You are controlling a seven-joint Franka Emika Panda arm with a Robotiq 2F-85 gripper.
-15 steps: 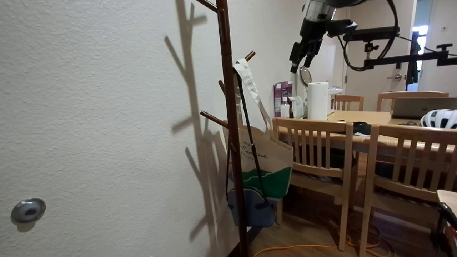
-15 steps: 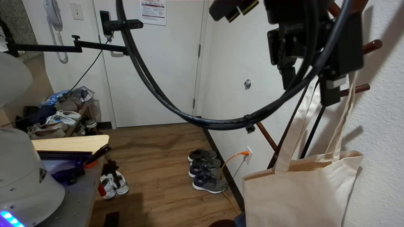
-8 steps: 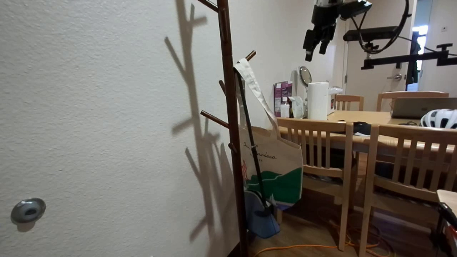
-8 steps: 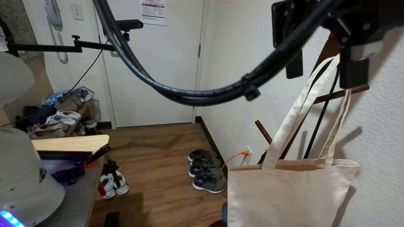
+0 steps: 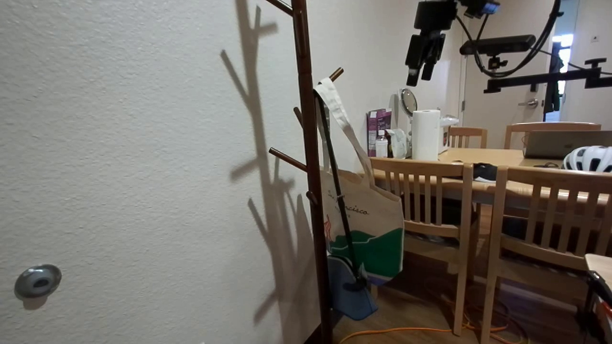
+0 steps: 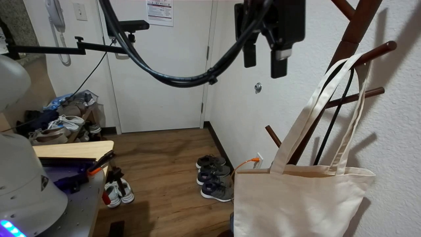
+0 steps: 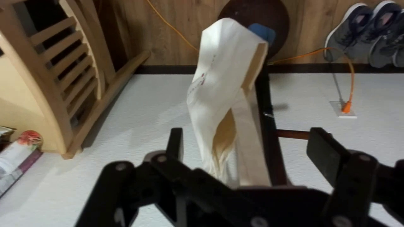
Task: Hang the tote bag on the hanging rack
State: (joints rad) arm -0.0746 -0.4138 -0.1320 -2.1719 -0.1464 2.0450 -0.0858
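The cream tote bag [image 5: 366,203] hangs by its straps from a peg [image 6: 378,53] of the dark brown hanging rack [image 5: 310,134]; the bag also shows in an exterior view [image 6: 302,200]. Its printed side has green hills and lettering. In the wrist view the bag [image 7: 221,63] hangs below, beside the rack's pole [image 7: 273,148]. My gripper [image 5: 420,77] is open and empty, apart from the bag and the rack; it also shows in an exterior view [image 6: 265,64]. In the wrist view its fingers [image 7: 247,148] stand wide apart with nothing between them in contact.
A blue bag [image 5: 351,291] on a black strap hangs on the same rack. Wooden chairs [image 5: 420,196] and a table [image 5: 492,155] stand beside it. A textured wall [image 5: 143,143] is behind. Shoes [image 6: 215,191] and an orange cord [image 5: 397,329] lie on the floor.
My gripper, open throughout, has moved away from the peg and straps. The tote bag and the blue bag have swung a little and stay hanging on the rack.
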